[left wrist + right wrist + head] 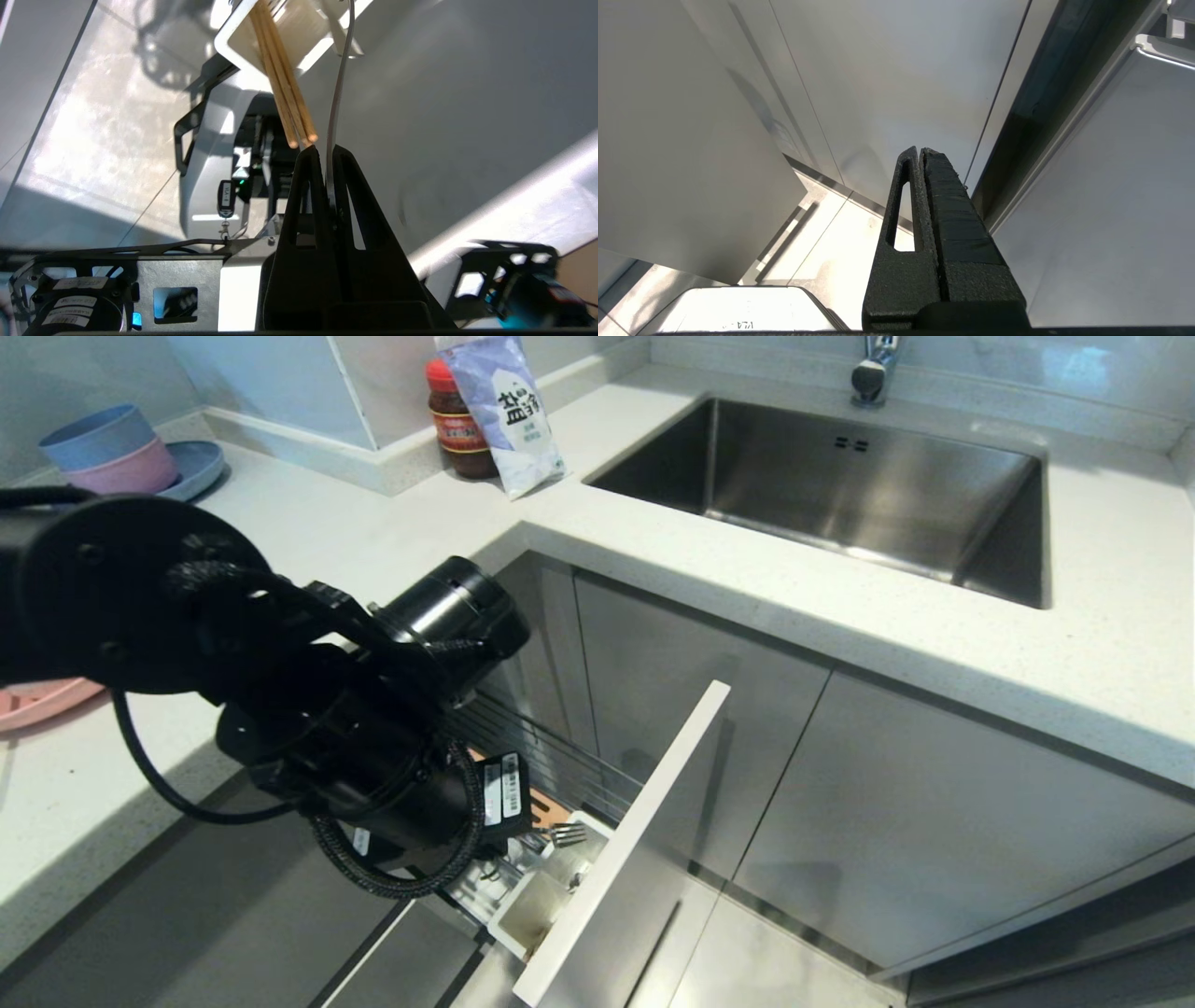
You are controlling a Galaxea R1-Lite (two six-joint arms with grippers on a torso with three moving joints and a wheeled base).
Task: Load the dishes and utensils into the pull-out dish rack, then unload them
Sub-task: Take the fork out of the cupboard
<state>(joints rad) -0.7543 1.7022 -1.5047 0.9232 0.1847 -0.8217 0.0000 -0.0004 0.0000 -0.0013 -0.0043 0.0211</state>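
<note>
Here the left gripper (325, 151) is seen pinched on the handle end of the fork (337, 88), a thin, stiff, slippery strip best taken flat-on there, its tines in the air above the cup (534, 905) at twelve o'clock beside the light chopsticks (280, 79); the right gripper (920, 154) is pressed together, idle.

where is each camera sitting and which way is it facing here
Head view: on the robot's head, looking forward and down at the countertop, sink and pulled-out dish rack; the left arm fills its left side.
Left wrist view: behind the left tool, shut on the fork, facing the chopsticks in the cutlery cup.
Right wrist view: behind the shut right tool, facing cabinet doors and floor.
Shared: head and left wrist views both show the cutlery cup and fork.
</note>
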